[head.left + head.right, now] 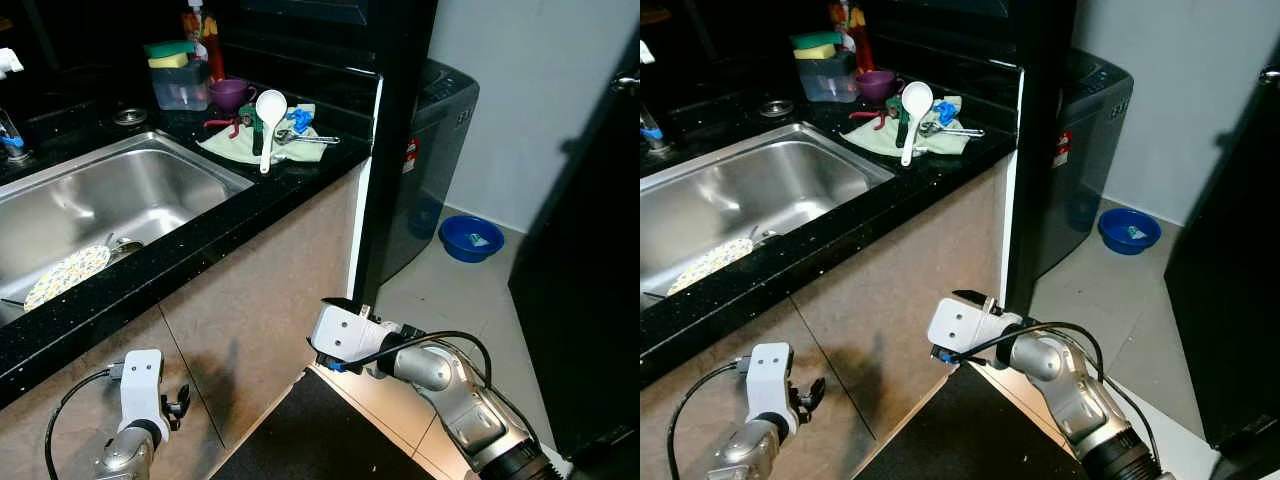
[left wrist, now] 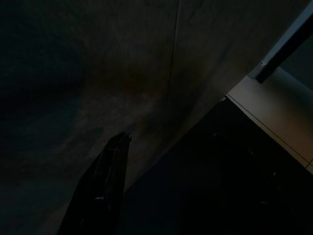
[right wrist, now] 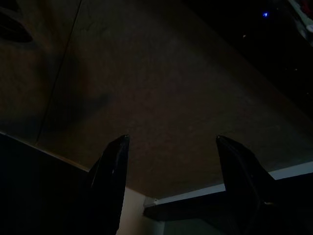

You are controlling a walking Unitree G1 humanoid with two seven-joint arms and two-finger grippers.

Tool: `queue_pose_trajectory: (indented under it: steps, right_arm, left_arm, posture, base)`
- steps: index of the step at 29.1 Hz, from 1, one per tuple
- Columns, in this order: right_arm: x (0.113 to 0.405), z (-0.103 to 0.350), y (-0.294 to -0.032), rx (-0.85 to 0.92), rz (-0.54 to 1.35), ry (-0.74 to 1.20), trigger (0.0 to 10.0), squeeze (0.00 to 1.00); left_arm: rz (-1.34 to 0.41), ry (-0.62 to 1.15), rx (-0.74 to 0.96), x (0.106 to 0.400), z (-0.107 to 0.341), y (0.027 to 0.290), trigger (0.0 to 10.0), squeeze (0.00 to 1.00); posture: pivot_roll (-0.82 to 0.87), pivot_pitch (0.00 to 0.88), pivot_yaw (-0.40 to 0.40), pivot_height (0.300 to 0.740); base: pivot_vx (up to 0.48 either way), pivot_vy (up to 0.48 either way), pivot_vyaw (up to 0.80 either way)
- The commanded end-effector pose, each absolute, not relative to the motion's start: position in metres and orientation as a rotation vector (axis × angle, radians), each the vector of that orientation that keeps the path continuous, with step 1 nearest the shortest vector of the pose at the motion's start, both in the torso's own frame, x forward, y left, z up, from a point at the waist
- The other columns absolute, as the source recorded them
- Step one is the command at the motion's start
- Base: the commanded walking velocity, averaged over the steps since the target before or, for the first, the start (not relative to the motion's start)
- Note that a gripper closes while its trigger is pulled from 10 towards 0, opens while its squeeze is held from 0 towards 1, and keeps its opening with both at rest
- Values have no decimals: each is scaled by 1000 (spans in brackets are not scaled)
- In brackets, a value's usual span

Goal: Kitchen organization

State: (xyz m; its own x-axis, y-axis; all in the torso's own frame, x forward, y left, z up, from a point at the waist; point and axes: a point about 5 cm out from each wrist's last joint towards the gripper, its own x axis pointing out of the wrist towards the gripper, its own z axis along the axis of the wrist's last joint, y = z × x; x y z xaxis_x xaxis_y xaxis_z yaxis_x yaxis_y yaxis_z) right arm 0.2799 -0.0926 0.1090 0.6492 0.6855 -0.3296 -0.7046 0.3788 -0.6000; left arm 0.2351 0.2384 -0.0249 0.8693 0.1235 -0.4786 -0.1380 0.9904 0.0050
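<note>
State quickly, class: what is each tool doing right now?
Left tool: open, holding nothing, low beside the cabinet front.
Right tool: open, holding nothing, low facing the same cabinet.

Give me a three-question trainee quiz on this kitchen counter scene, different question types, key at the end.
1. True or false: the white spoon lies on the pale green cloth on the black countertop.
2. Multiple choice: the patterned plate is (A) on the floor, (B) in the steel sink, (C) on the washing machine.
3. Fill in: the blue bowl sits on the ____.

Key: 1 true. 2 B. 3 floor. Extra note: the right gripper hangs low before the cabinet with its fingers apart; the left gripper also hangs low.
</note>
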Motion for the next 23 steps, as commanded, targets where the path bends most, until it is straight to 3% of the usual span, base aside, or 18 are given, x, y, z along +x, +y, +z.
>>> queue_pose_trajectory:
  steps: [1, 23]
  right_arm:
    - [278, 109, -92, -767, 890, 24, 10000, 0]
    - [279, 110, -92, -766, 890, 23, 10000, 0]
  left_arm:
    - [141, 518, -33, 231, -28, 239, 10000, 0]
    - [143, 527, -34, 230, -29, 240, 10000, 0]
  posture:
    - [-5, 0, 11, 740]
    - [-13, 0, 15, 740]
  base:
    - [0, 0, 0]
    - [0, 0, 0]
